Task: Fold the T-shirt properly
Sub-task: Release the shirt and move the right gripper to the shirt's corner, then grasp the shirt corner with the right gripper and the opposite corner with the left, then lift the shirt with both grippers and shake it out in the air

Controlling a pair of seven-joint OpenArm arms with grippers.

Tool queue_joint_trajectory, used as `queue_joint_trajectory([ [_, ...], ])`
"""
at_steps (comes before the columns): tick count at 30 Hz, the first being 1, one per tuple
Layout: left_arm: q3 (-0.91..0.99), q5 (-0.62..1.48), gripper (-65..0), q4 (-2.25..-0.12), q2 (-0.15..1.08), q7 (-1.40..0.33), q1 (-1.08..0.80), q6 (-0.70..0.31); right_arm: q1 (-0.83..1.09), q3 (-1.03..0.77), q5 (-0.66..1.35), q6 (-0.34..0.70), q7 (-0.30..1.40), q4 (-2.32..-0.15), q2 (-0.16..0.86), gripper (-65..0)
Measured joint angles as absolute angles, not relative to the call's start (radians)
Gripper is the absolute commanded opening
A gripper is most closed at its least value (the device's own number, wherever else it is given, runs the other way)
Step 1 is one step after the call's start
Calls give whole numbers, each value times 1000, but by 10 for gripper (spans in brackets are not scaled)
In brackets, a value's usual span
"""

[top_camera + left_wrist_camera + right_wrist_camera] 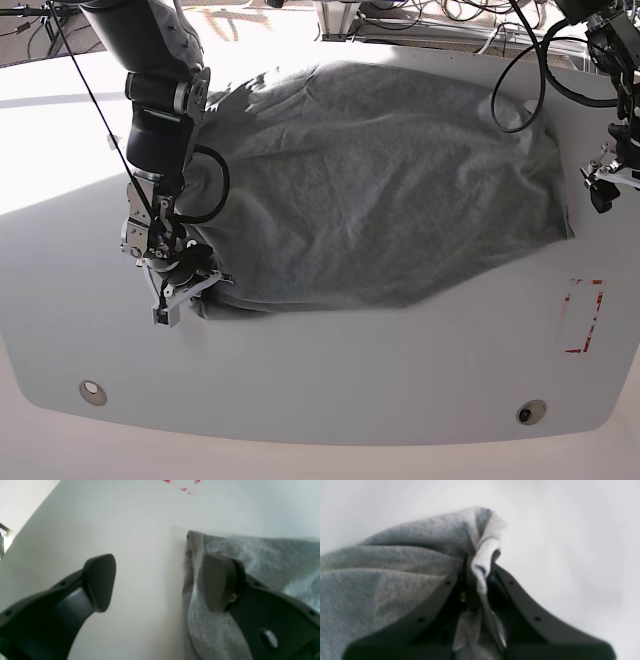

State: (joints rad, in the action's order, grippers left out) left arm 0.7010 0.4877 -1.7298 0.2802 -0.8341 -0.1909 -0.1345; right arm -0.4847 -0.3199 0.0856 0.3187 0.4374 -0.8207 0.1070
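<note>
The right gripper [480,580] is clamped on a corner of the T-shirt [380,190], which spreads away from it toward the other arm. The left gripper [160,582] stands wide apart astride the far corner's edge, one finger [217,582] over cloth, one over bare table [140,530].

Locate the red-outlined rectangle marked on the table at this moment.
In the base view, the red-outlined rectangle lies on the white table at its right side, just below the T-shirt corner nearest the left end effector.
</note>
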Motion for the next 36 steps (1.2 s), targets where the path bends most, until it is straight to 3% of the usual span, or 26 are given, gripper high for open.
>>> queue_joint_trajectory([
  [6, 698, 496, -137, -1655, 279, -822, -144, -138, -485, -237, 98, 320, 432, -824, 129, -650],
  [23, 591, 494, -137, -1360, 278, -822, -28, -135, -480, -234, 97, 321, 430, -824, 133, -650],
  [31, 557, 490, -137, -1324, 261, -810, -7, -251, -480, -234, 98, 319, 429, -824, 128, -650],
  [36, 521, 495, -139, -1282, 256, -772, 23, -255, -480, -234, 98, 319, 429, -824, 128, -650],
])
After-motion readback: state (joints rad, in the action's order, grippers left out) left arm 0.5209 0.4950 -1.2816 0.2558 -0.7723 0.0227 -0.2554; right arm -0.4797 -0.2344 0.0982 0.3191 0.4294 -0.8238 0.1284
